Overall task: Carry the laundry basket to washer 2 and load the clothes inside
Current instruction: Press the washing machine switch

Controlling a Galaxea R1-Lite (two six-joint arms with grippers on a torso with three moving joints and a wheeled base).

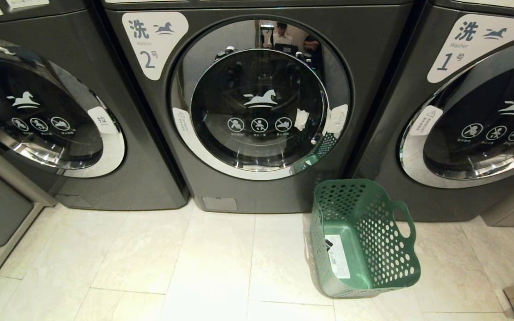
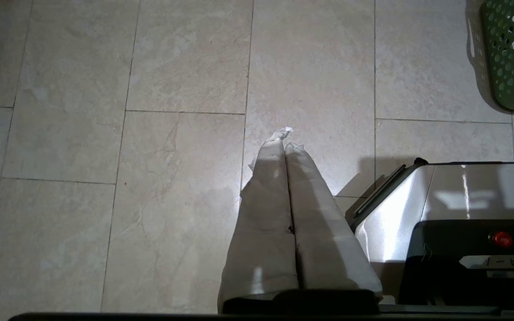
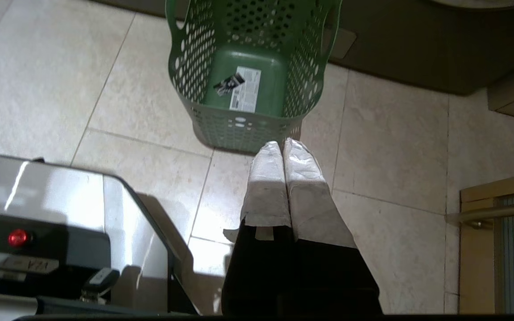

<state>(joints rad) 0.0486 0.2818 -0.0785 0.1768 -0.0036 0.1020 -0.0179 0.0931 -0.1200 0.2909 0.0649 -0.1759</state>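
The laundry basket (image 1: pixel 386 249) stands on the floor tiles in front of washer 2 (image 1: pixel 373 53), toward its right side. The green basket holds no clothes; only a white sticker (image 1: pixel 338 256) and a small black item show on its base. Washer 2 carries the label with the numeral 2 (image 1: pixel 152 42), and its round door (image 1: pixel 259 100) is closed. The clothes are out of view. My left gripper (image 2: pixel 286 140) hangs shut over bare tiles, well away from the basket (image 2: pixel 513 58). My right gripper (image 3: pixel 282 145) is shut and empty, just short of the basket's near wall (image 3: pixel 239 127). Neither gripper appears in the head view.
Washer 1 (image 1: pixel 475 120) stands to the right of washer 2 and another like washer (image 1: pixel 38 116) to its left, both closed. My own base (image 2: pixel 453 209) sits between the arms. A wooden frame (image 3: pixel 480 249) is at the far right.
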